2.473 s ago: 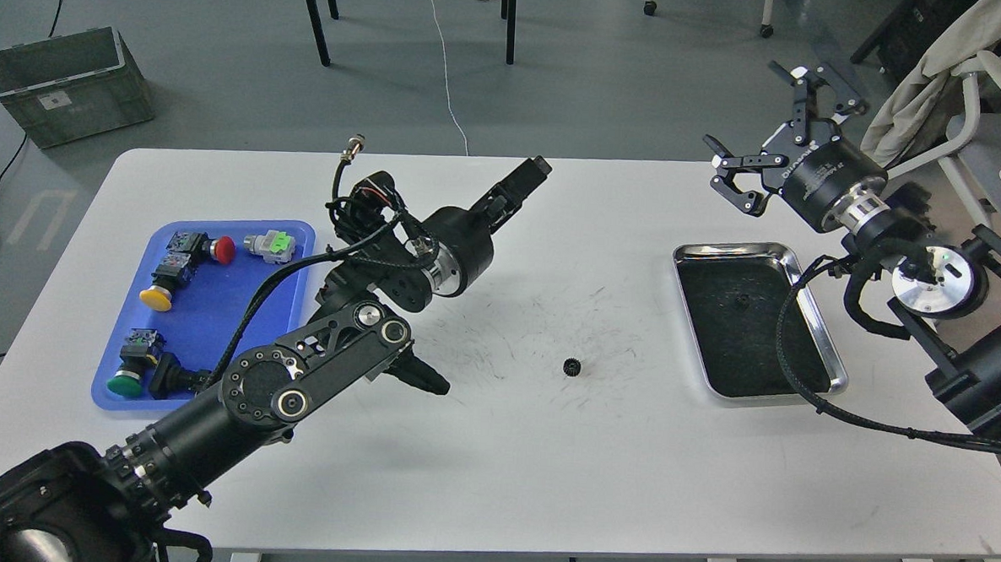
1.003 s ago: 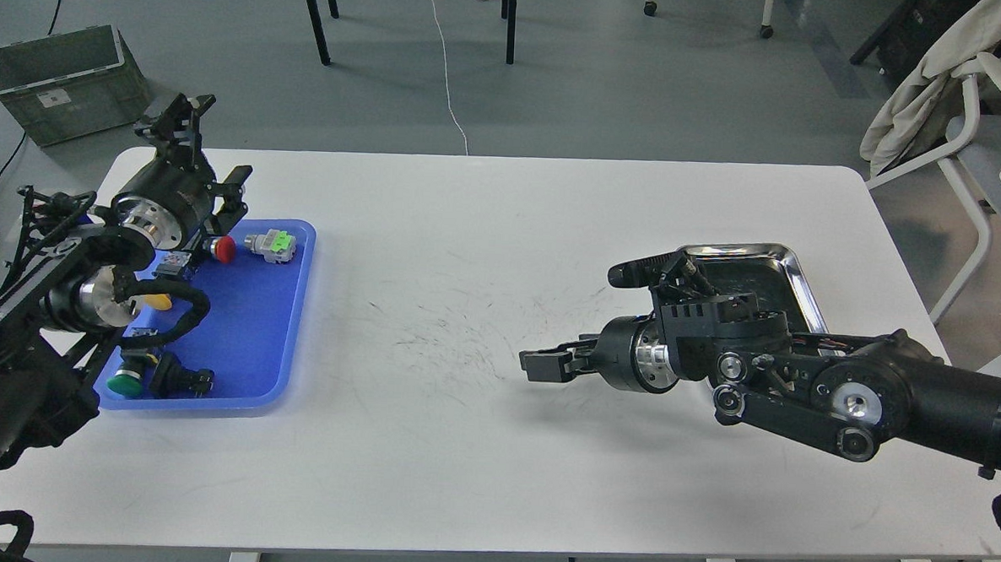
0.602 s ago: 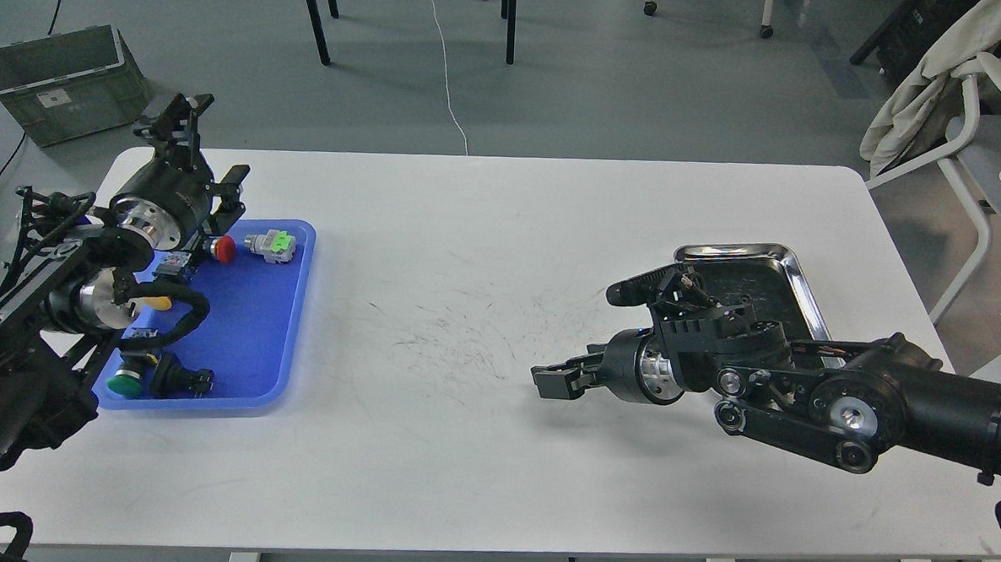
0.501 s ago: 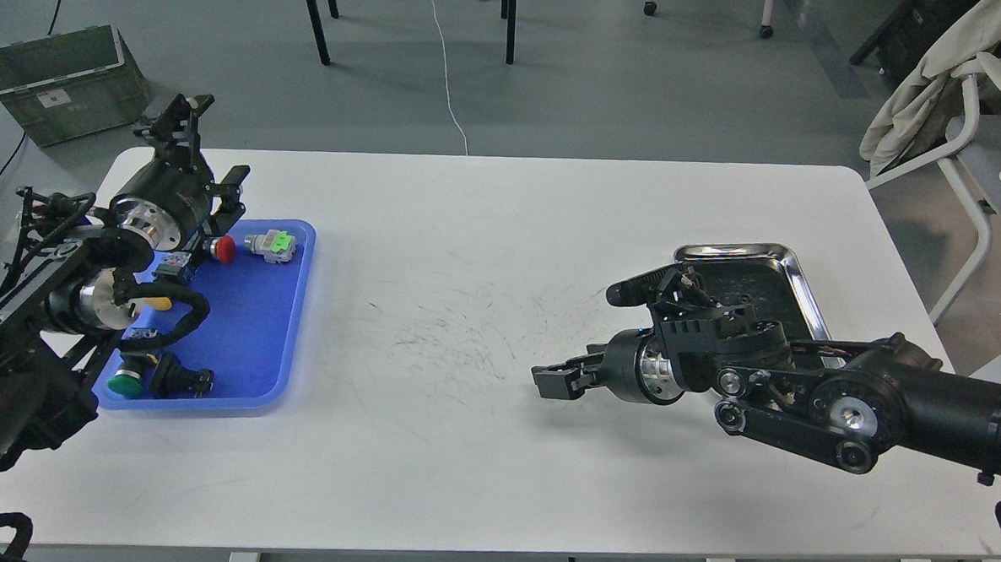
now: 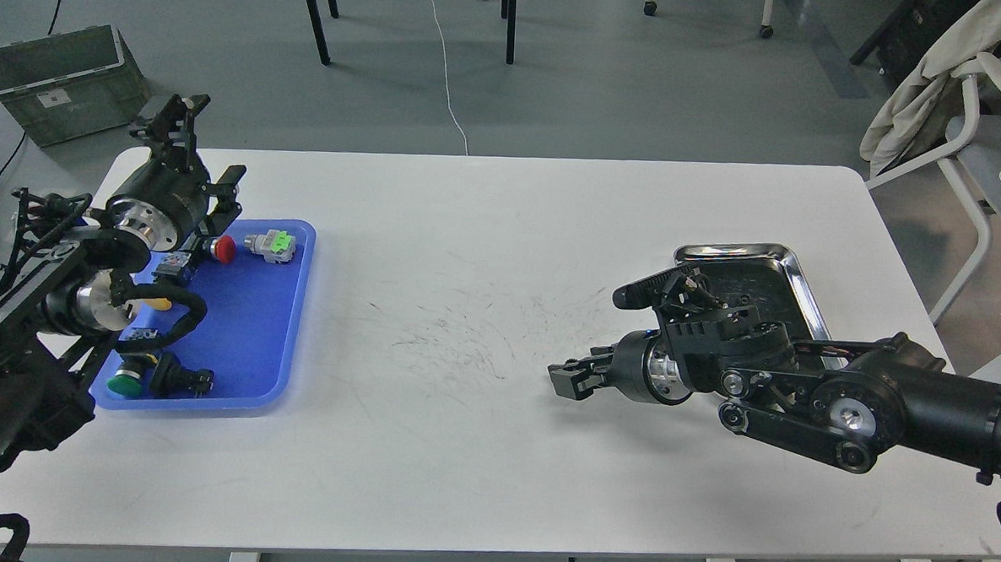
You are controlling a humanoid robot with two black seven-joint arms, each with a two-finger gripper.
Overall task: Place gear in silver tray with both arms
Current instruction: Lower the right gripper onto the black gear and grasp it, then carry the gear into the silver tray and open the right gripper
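Note:
The silver tray [image 5: 798, 273] lies on the white table at the right, partly hidden behind my right arm. My right gripper [image 5: 565, 380] reaches left, low over the table just left of the tray, dark and side-on. The gear does not show; the spot where it lay is covered by this gripper, and I cannot tell whether it is held. My left gripper [image 5: 198, 145] is raised at the table's far left, above the back edge of the blue tray, with its fingers [image 5: 170, 119] spread apart and empty.
A blue plastic tray [image 5: 254, 321] at the left holds several push-buttons and switches. The table top between the trays bears only dark scuff marks [image 5: 473, 330]. A green crate [image 5: 66, 76], chair legs and cables are on the floor behind.
The left arm has drawn back from the table's middle to the far left. The right arm came down to where the gear lay, then drew its gripper a little right, toward the silver tray.

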